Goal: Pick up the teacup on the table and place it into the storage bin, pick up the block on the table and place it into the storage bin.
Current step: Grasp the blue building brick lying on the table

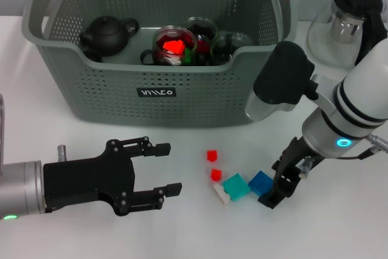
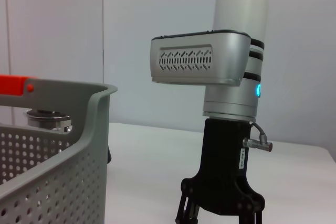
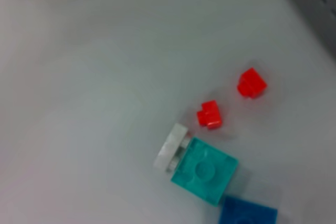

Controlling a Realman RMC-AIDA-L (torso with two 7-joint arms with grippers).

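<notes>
The grey storage bin stands at the back of the table and holds glass teacups; one teacup has a red block inside it. On the table lie a blue block, a teal block, a white piece and two small red blocks. My right gripper points down, open, right beside the blue block. My left gripper hovers open and empty at the front left. The right wrist view shows the teal block and blue block.
A black teapot sits in the bin's left side. A glass teapot stands at the back right behind my right arm. The bin's wall fills the near side of the left wrist view.
</notes>
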